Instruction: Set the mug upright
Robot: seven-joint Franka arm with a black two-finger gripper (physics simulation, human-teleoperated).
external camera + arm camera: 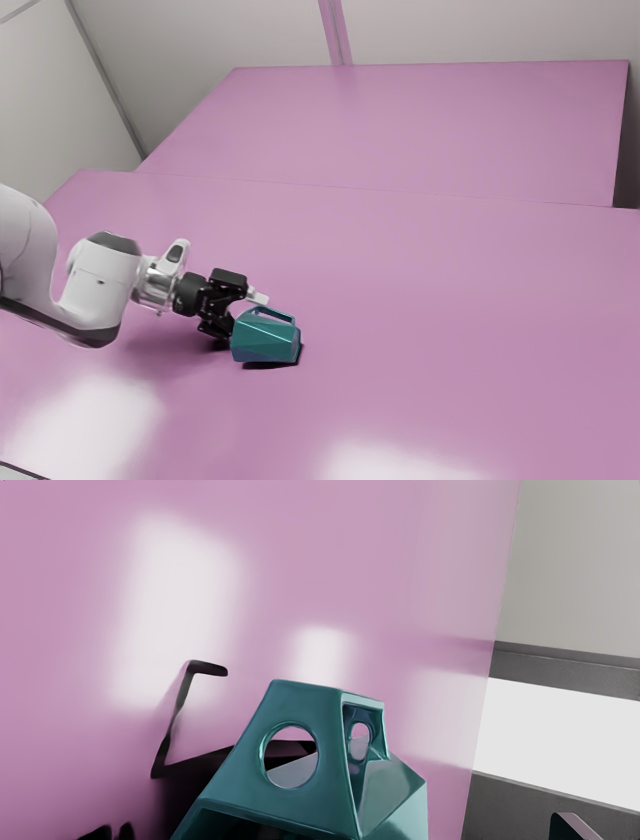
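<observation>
Here we are at the table [450, 290], and the mug [266, 343] lies on its side rather than on its base, right at the end of our pincer [245, 316]. It's straight ahead of us: in the exterior view we reach in from the left, and the mug sits just to the right of the pincer's near side. Its long axis runs roughly along our reach, away from us, with the handle [279, 313] uppermost. One fingertip [259, 298] shows beyond the handle, on the side away from the camera.

The pincer stands wide. In the wrist view there's a plain gap between the mug and the finger [575, 826] at the bottom edge, so we have nothing gripped. Which end is which? The near end looks to us like the open mouth, though the wrist view cuts it off and we could be wrong.

And that's what the move turns on, folks: with the axis pointing down our reach, closing gives us a hold across the body or the handle, but standing the mug up calls for a tip of that long axis, end over end, until the base meets the table. A mere roll won't do.
</observation>
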